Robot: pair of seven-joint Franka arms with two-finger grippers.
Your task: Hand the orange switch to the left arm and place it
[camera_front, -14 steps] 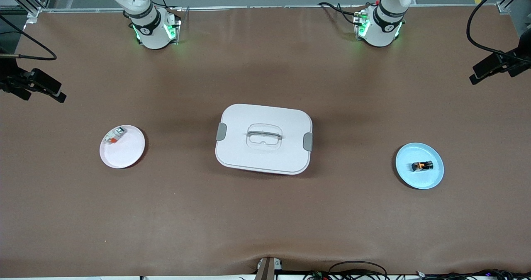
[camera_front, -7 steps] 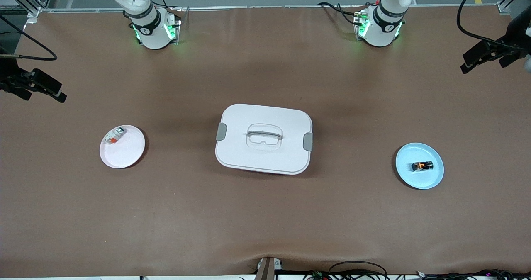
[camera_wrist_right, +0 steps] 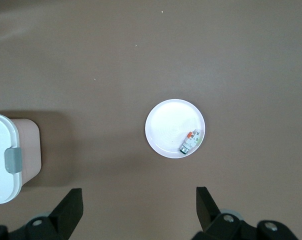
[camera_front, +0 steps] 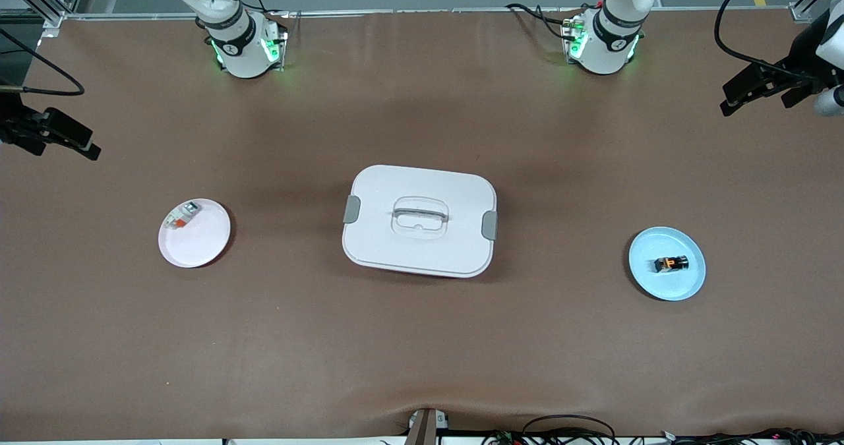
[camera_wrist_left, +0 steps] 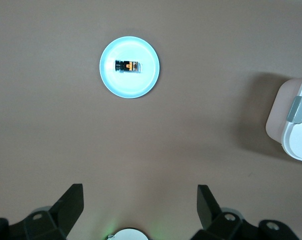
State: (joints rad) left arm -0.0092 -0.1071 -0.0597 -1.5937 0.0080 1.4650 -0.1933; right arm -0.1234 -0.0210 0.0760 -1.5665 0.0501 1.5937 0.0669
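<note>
The right gripper [camera_wrist_right: 136, 210] hangs wide open and empty, high over the right arm's end of the table. The box [camera_front: 419, 220] stands mid-table. The orange switch [camera_front: 670, 263] lies on a pale pink plate [camera_front: 686, 288]; it looks light, rigid and smooth, best pinched across its whitish flanks. The left gripper [camera_wrist_left: 140, 207] hovers spread wide, empty.

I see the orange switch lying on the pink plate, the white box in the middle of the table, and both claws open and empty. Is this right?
Yes. The orange switch lies on the pale pink plate, toward the right arm's end, as the front view shows. The white box is in the middle, and the left claw and right claw are open and empty.
</note>
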